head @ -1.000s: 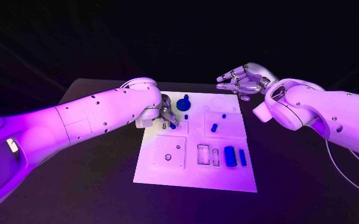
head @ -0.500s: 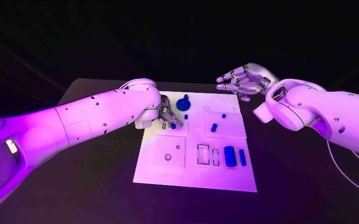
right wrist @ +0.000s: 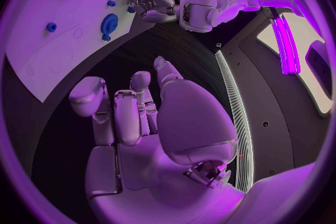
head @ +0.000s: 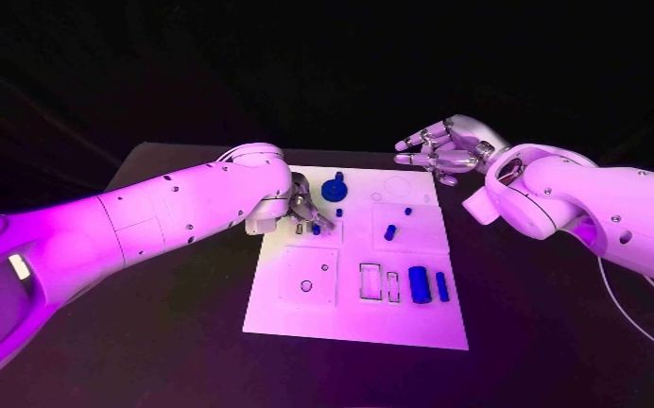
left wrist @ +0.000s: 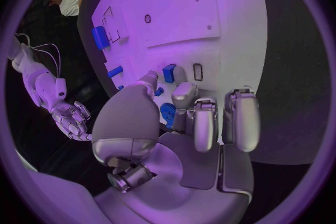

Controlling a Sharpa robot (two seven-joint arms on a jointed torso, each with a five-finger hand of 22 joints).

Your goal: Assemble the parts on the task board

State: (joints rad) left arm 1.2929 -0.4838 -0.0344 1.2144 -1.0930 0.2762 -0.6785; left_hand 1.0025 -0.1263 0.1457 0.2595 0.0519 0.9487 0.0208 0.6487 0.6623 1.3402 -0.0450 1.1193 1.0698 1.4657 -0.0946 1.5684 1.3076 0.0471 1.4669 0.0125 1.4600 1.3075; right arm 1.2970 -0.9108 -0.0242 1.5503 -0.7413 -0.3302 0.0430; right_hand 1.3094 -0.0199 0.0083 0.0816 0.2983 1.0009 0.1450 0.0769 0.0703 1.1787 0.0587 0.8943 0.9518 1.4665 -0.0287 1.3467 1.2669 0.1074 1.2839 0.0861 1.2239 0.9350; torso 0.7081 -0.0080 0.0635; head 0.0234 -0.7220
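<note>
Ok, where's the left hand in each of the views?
Head view: left hand over the task board's far left part.
Left wrist view: rising across the middle.
Right wrist view: small, at the board's edge.
Shared landmark: the white task board.

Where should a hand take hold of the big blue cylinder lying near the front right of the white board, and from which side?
Probably from straight above, fingers across the middle of the big blue cylinder. It lies flat, long axis running front to back, so its curved left and right flanks are the grip faces. The slim blue bar lies close on its right, leaving little room there.
</note>
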